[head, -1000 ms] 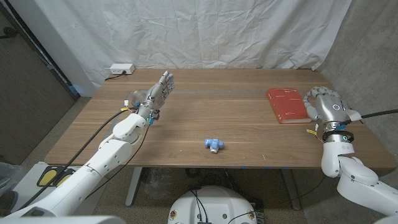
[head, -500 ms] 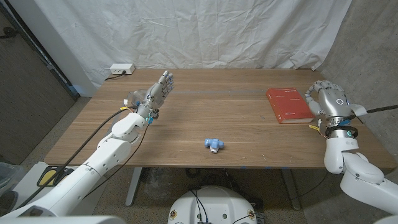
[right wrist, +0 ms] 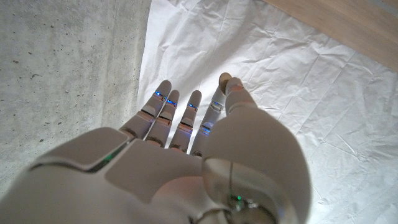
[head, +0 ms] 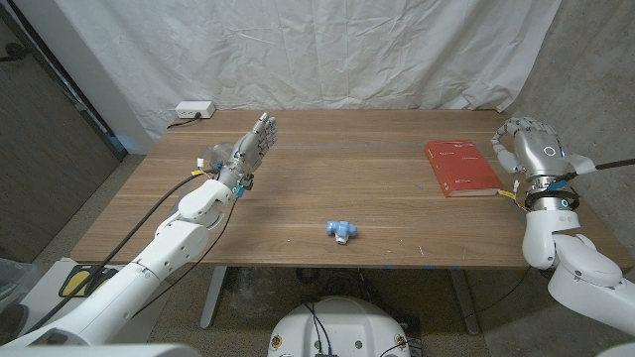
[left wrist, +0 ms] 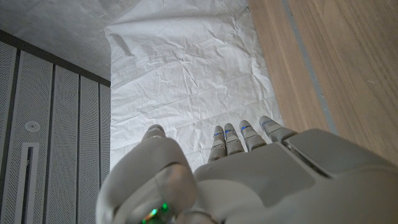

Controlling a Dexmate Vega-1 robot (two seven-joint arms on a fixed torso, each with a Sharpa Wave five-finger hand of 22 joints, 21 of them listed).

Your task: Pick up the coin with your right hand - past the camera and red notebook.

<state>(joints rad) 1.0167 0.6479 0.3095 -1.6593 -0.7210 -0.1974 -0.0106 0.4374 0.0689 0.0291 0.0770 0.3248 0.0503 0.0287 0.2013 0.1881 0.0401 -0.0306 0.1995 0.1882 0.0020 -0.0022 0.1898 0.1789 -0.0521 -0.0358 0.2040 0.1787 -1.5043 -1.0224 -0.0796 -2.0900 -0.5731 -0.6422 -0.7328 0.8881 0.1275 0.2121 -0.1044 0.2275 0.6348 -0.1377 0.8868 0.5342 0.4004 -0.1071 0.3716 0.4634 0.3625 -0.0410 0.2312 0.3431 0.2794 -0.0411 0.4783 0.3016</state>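
Observation:
A red notebook lies flat at the table's right side. A small blue toy camera sits near the front edge, in the middle. My right hand is raised just right of the notebook, off the table, and holds nothing. In the right wrist view my right hand has its fingers half curled towards the white curtain. My left hand hovers over the far left of the table with straight fingers and holds nothing. In the left wrist view my left hand points at the curtain.
The wooden table is bare between the toy camera and the notebook. A white power strip lies at the far left corner. A white curtain hangs behind the table, a concrete wall stands to the right.
My right hand has lifted a little, staying beside the notebook's right side. The left arm has not moved.

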